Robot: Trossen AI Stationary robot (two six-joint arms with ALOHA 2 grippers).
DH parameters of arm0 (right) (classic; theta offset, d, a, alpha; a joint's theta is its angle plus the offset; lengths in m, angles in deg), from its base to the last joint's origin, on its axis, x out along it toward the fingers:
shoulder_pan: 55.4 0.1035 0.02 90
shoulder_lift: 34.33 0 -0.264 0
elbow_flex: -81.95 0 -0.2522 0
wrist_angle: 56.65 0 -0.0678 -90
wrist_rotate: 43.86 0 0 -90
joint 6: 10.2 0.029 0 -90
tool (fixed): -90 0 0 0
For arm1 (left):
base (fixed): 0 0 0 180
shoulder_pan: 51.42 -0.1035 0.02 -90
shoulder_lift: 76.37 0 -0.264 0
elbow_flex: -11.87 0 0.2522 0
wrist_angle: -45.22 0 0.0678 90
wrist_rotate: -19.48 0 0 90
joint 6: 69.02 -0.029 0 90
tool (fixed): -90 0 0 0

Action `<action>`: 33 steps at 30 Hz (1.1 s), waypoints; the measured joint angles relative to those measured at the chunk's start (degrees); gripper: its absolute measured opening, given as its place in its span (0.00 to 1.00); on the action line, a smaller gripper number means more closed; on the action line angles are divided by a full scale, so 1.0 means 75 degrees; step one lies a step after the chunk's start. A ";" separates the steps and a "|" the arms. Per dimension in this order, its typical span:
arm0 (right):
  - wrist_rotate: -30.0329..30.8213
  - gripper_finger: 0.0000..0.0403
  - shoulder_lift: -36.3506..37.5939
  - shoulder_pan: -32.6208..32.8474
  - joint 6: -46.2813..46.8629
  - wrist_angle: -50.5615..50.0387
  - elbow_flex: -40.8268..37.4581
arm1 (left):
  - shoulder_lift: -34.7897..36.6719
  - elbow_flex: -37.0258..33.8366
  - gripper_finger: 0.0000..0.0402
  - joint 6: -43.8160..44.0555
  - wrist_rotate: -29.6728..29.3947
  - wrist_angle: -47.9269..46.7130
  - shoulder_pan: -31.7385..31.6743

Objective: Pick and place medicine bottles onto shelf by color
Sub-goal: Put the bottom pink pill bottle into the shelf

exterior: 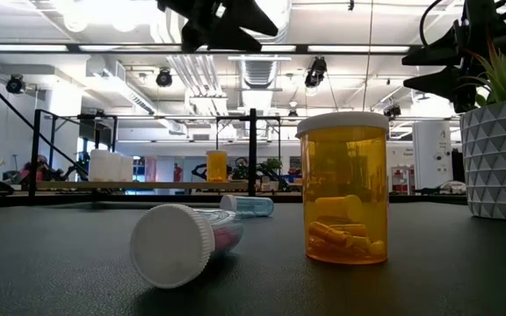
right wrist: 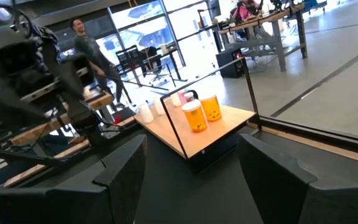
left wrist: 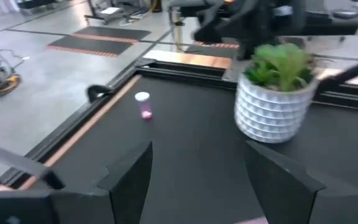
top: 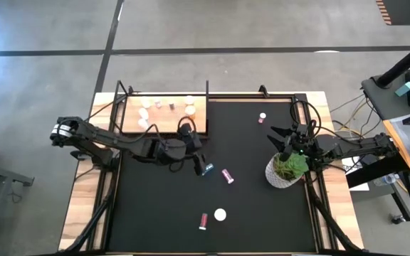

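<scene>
My left gripper [top: 199, 161] [left wrist: 194, 152] hangs open above the middle of the black mat, with nothing between its fingers. Just beside it a blue-teal bottle [top: 208, 169] [exterior: 249, 206] lies on its side on the mat. A pink bottle [top: 228, 176] lies a little to its right. Near the front edge an orange bottle [exterior: 343, 189] stands upright beside a pink bottle [exterior: 183, 244] lying on its side. Another pink bottle [top: 263, 117] [left wrist: 144, 104] stands at the far right. The shelf [top: 164, 114] [right wrist: 213, 124] at the far left carries several bottles. My right gripper [top: 277, 135] [right wrist: 191, 146] waits open at the right.
A white faceted pot with a green plant [top: 285, 171] [left wrist: 272, 102] stands on the mat's right side, just below my right gripper. A black frame rail [top: 208, 107] edges the shelf's right side. Desks and cables lie beyond the table's right edge.
</scene>
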 joint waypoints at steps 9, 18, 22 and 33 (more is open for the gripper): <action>0.0000 0.60 0.0003 -0.0002 0.0003 0.0000 0.0000 | -0.0482 0.0000 0.59 0.0812 0.0064 -0.0085 0.0535; -0.0003 0.60 0.0000 0.0000 0.0000 0.0000 0.0000 | -0.0859 0.0170 0.59 0.1397 0.1198 -0.0082 0.0525; 0.0000 0.60 0.0000 -0.0001 0.0003 0.0000 0.0000 | -0.1186 0.0593 0.59 0.1320 0.1674 -0.0082 0.0467; -0.0002 0.60 0.0000 -0.0001 0.0000 0.0000 0.0000 | -0.2118 0.1404 0.59 -0.0329 0.2202 -0.0544 0.0398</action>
